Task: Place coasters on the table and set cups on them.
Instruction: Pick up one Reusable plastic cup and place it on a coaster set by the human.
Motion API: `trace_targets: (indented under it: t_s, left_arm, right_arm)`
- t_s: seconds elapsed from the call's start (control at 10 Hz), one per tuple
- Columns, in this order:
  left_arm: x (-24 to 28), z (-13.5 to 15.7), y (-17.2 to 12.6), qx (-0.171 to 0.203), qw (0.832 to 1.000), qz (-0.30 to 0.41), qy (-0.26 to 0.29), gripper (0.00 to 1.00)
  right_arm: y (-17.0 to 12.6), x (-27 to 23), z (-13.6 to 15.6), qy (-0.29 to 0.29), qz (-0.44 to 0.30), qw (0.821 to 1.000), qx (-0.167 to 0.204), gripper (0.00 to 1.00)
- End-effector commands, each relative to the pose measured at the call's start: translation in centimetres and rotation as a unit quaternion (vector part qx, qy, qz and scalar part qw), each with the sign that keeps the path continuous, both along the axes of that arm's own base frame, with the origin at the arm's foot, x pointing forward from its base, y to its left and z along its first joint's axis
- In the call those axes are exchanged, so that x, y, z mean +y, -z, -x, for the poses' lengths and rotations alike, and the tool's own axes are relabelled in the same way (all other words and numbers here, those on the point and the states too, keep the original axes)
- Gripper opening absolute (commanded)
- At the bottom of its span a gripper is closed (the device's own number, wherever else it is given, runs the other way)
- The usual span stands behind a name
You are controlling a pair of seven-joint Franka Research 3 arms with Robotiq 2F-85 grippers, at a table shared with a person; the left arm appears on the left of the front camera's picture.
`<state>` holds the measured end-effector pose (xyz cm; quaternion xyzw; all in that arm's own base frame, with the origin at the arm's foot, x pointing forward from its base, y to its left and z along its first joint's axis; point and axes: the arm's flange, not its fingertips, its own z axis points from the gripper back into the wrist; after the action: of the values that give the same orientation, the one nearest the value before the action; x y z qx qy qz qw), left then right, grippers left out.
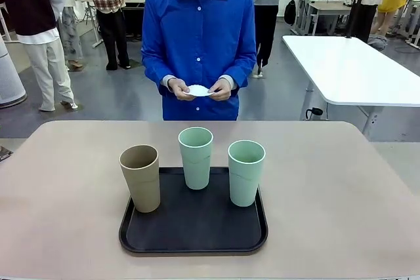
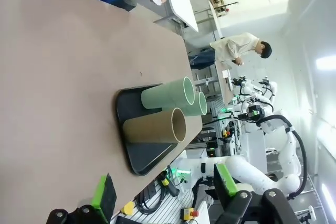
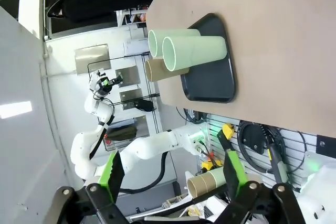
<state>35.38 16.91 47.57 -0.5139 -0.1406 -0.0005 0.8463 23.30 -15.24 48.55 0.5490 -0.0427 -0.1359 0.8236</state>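
Front view has all three cups upright on the black tray (image 1: 193,237): tan cup (image 1: 140,178) at about 9 o'clock, one mint cup (image 1: 196,157) at 12, the other mint cup (image 1: 246,172) at 3. The coasters (image 1: 199,90) aren't on the table (image 1: 65,181) yet; the person's hands (image 1: 178,88) hold them beyond its 12 o'clock edge. Left gripper (image 2: 164,190) and right gripper (image 3: 173,174) both have jaws wide apart, holding nothing.

My worry: the cups are tall and narrow, and the mint pair stands close together, so a finger reaching for one could clip its neighbour and tip it. The coasters also look flimsy, so an off-centre cup could shove or crumple one.
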Motion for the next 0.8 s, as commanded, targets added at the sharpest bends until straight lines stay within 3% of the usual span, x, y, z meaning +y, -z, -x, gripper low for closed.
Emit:
trace_targets:
  t_s: [0.0,0.7]
  left_arm:
    - [0.37,0.22,-0.28,0.003,0.999,-0.031,0.013,1.00]
    - [0.17,0.05,-0.16,0.001,1.000,-0.010,0.001,1.00]
  right_arm:
    - [0.11,-0.79,0.36,-0.006,0.022,1.000,0.000,1.00]
    - [0.13,-0.31,0.15,0.003,0.004,1.000,0.000,1.00]
